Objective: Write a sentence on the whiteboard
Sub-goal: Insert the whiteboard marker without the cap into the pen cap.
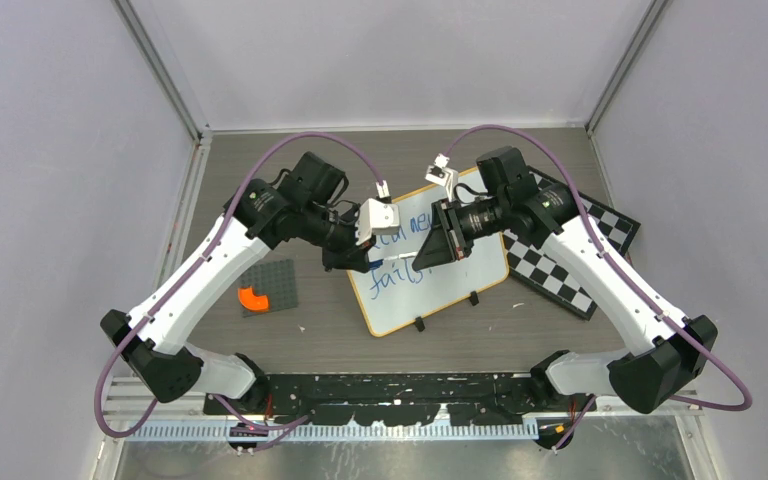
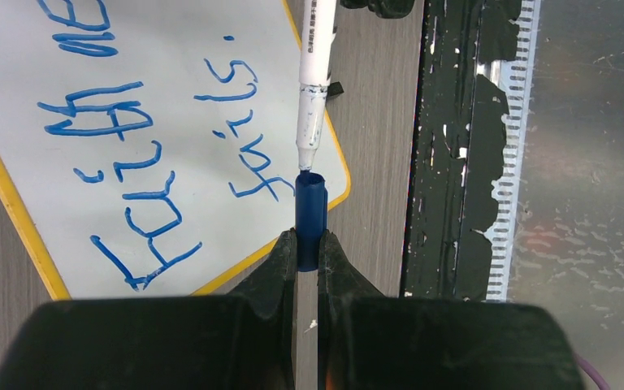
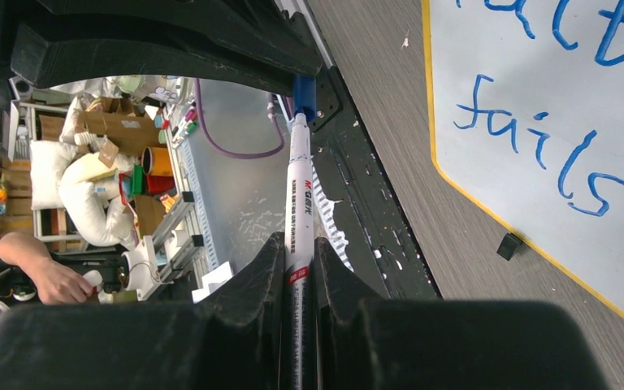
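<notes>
My left gripper (image 2: 309, 244) is clamped on a blue marker cap (image 2: 310, 213), and my right gripper (image 3: 299, 244) is closed around the barrel of a white marker (image 3: 298, 187). The marker's tip sits at the cap's open mouth, between the two grippers. The whiteboard (image 1: 440, 290), covered in blue handwriting, lies flat beneath both grippers. A checkered board (image 1: 560, 270) lies beside it, under my right arm.

Glossy whiteboard (image 1: 442, 290), matt wood-grain table (image 1: 325, 335), smooth plastic marker (image 3: 299, 203)
</notes>
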`<state>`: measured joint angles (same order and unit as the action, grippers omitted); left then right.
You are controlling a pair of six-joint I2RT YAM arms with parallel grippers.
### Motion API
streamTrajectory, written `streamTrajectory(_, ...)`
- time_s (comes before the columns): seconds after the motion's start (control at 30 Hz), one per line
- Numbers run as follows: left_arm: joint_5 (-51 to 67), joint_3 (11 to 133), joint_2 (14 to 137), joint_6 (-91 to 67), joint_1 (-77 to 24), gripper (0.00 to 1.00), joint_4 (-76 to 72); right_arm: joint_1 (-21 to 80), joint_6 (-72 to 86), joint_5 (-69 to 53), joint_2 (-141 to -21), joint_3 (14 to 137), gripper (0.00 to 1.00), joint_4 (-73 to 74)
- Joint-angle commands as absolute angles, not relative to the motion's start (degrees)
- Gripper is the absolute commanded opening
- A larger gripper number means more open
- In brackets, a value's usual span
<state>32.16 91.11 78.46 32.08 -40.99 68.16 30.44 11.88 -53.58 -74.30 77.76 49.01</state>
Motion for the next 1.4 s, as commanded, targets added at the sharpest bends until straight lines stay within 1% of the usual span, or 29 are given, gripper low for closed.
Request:
streamTrajectory(0.0, 33.87, 92.51, 76.74, 33.40, -41.31, 0.00, 69.33, 30.80, 11.03, -53.49, -74.28, 78.34, 0.00, 48.55)
streamTrajectory(0.27, 32.54, 92.19, 75.38, 33.49, -40.97, 0.00, 69.27, 30.84, 9.88, -53.07, -73.19, 77.97, 0.00, 49.74)
streamTrajectory(0.5, 34.03, 93.60, 76.29, 33.13, -40.96, 0.00, 69.44, 31.34, 9.91, -53.34, -73.85, 78.87, 0.00, 49.80)
streamTrajectory(1.37, 32.23, 91.35, 77.04, 36.20, -41.48, 0.00, 70.84, 32.12, 8.77, -54.88, -73.56, 80.13, 0.00, 50.94)
